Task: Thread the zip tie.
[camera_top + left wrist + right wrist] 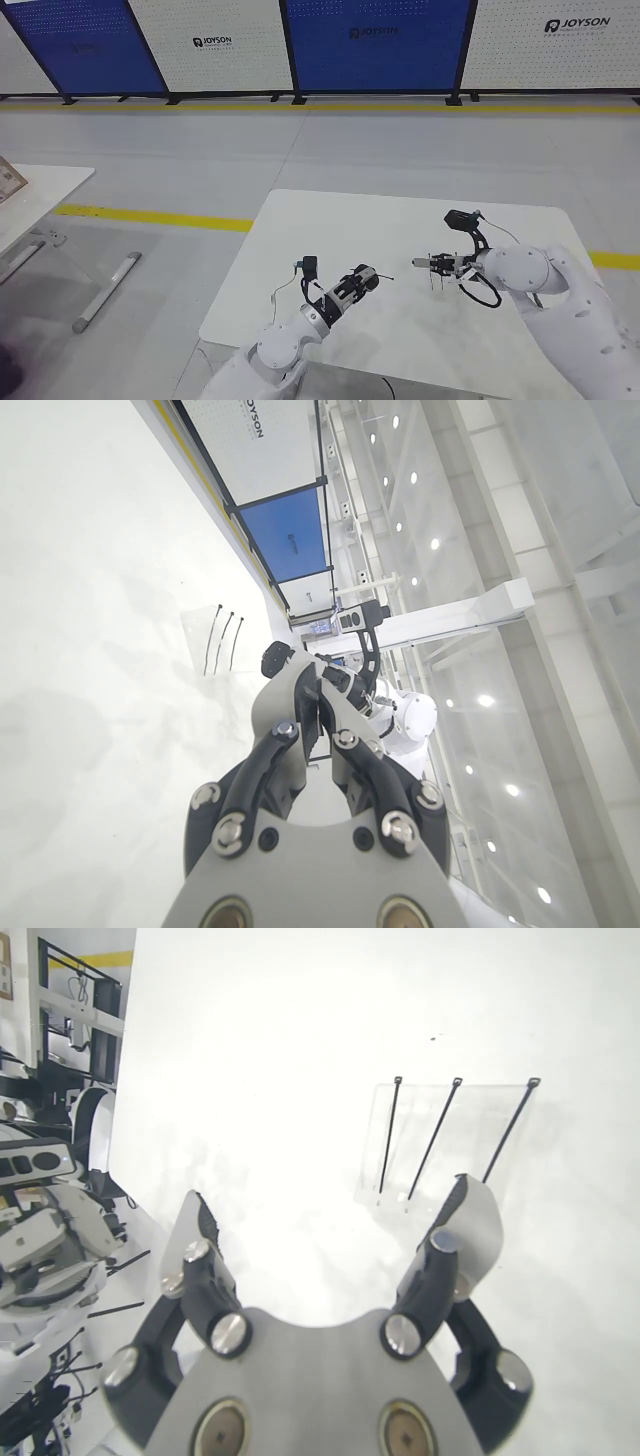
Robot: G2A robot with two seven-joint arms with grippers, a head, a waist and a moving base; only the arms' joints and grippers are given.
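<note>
Where the top view looks down on the white counter [400, 215], the left tool [368, 277] sits apart from the clear stand [437, 282], and a thin black zip tie [385, 277] pokes from its tip toward that stand. The right tool [425, 263] hangs just beside the stand.

In the left wrist view, the left tool [314, 672] is pressed together, apparently pinching the tie, though the grip point is hidden. Three spare ties [220, 640] lean on the stand beyond it.

In the right wrist view, the right tool [330, 1188] is spread wide and empty, just short of the stand [475, 1128].

The tie looks very light, springy and slick. It probably needs a firm pinch close to its tail, or the tip may flex away from the head's slot.
</note>
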